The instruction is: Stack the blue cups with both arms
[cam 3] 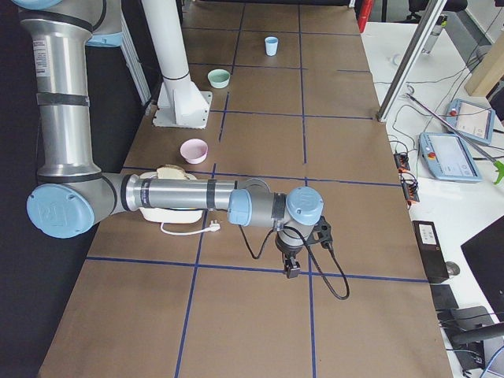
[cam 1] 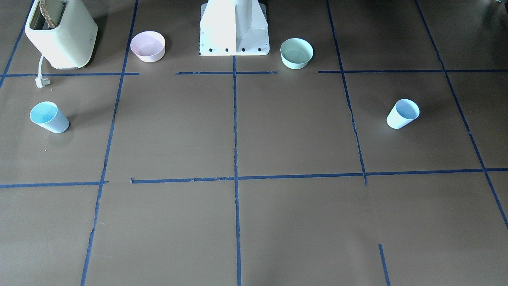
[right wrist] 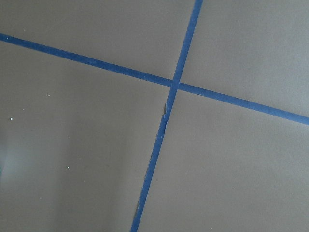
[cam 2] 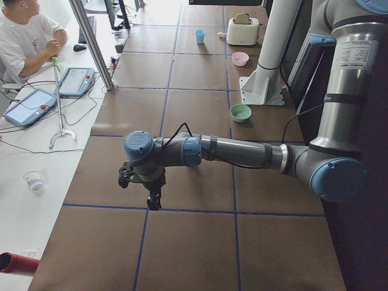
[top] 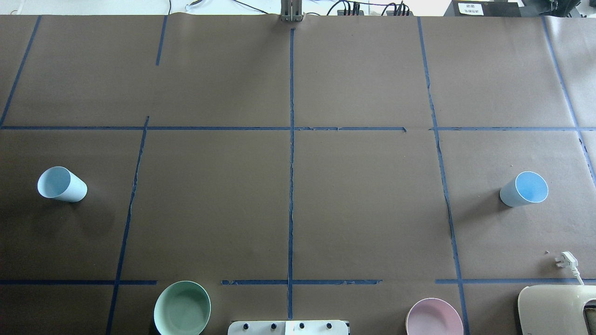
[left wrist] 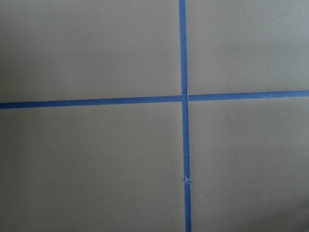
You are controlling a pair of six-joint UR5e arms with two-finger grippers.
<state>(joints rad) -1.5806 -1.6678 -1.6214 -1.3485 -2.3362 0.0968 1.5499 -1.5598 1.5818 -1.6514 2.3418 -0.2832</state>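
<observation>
L gripper (cam 2: 153, 200) hangs fingers-down at the end of the L arm (cam 2: 236, 151), which is stretched out flat over the brown table (top: 363, 209); it shows only from the side, so can't tell if it's released or clenched. Straight below it, per wrist cam, a tape cross (left wrist: 183, 98) of blue lines. R gripper (cam 3: 292, 268) has the same pose on the R arm (cam 3: 173, 193) at the opposite end of the table, again can't tell released or clenched; under it a second crossing (right wrist: 174, 86) of blue tape, skewed in its wrist view. L cup (top: 62, 184) stands upright, mouth up, alone in its grid square toward the L gripper's end; how close to that gripper can't tell. R cup (top: 524, 189) also upright, toward the R gripper's end, far beyond the L gripper down the table's length. The 2 cups are well apart, not stacked. Back from both grippers toward the robot: mint bowl (top: 182, 308) on the L gripper's side of the white pedestal (cam 1: 234, 28), pink bowl (top: 434, 318) on the R gripper's side. Cream toaster (cam 1: 61, 33) w/ a brown slice in its slot sits past the pink bowl, partly hidden behind the R arm in the side view, its white plug (cam 1: 41, 82) lying on the table beside it. Farthest off, an operator (cam 2: 24, 36) in a white tee sits at the desk across from the robot
</observation>
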